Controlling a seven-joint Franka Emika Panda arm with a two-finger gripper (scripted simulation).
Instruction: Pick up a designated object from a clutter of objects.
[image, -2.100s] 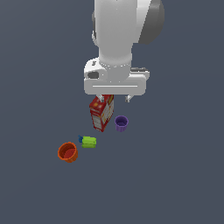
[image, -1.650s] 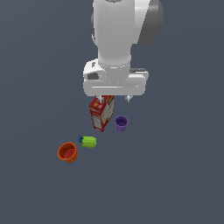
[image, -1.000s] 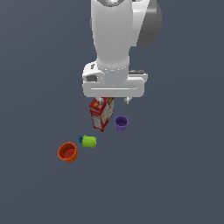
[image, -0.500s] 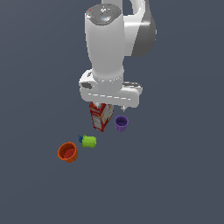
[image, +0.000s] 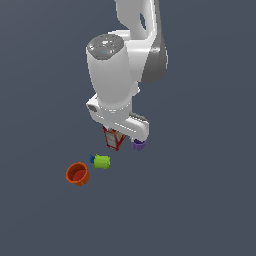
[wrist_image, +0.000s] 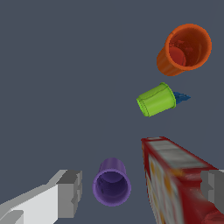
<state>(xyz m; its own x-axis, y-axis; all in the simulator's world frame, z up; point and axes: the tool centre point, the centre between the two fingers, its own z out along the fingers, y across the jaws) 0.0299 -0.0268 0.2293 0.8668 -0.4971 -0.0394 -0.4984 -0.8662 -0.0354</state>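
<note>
- Overall five loose things on the dark grey floor (image: 210, 210): three cups, one carton, one tiny blue bit.
- One lime-green cup (image: 102, 161), the target: lying on its side, in the open, between the orange-red cup and the carton. Wrist view shows it too (wrist_image: 156, 99), tipped over, side wall facing the camera.
- One orange-red cup (image: 77, 173): nearest the exterior view's left, near the green cup but not touching; its mouth faces the camera in the wrist view (wrist_image: 184, 48).
- One purple cup (image: 138, 145): partly hidden behind the arm's hand in the exterior view, just to the exterior view's right of the carton. Wrist view (wrist_image: 112, 183) shows it with its mouth open to the camera, beside the carton and apart from it.
- One red printed carton box (image: 113, 139): top hidden under the hand; wrist view (wrist_image: 177, 181) shows its side.
- One tiny blue piece (image: 92, 158): right against the green cup, on its far side from the carton (wrist_image: 181, 97).
- Gripper (wrist_image: 141, 188): spread wide, one grey finger (wrist_image: 70, 192) beside the purple cup and the other at the carton's far side; the purple cup and part of the carton show between them.
- Holds nothing; contact with the carton cannot be told. Well apart from the green cup.
</note>
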